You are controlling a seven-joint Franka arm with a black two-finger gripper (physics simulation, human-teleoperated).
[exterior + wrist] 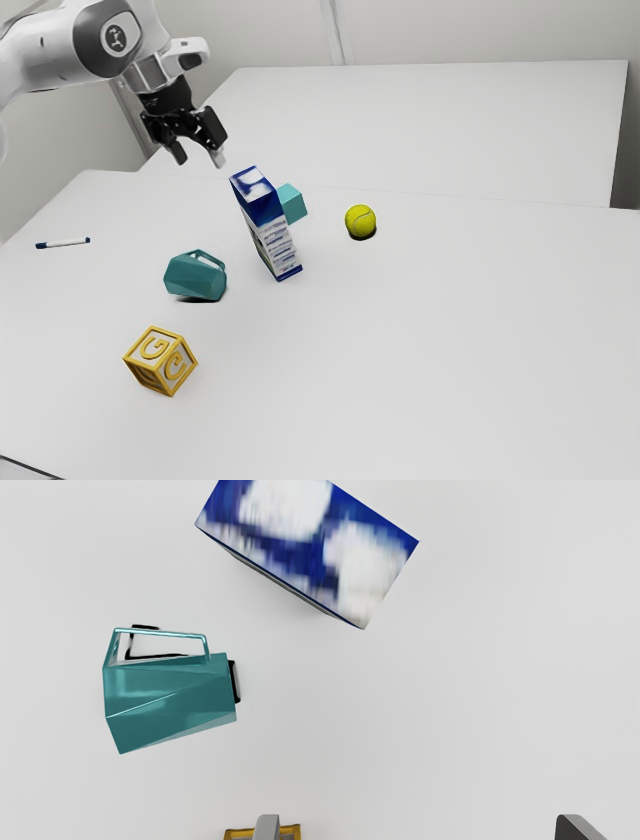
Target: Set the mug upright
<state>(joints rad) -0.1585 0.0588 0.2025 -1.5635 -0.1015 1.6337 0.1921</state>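
black claw points down above the white table, fingers spread.

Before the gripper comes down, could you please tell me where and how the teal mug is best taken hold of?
I'd bring my open gripper down from above to straddle the long bar of the handle. The teal mug lies on its side, handle standing out toward the carton, and its loop looks roomy enough for one jaw.
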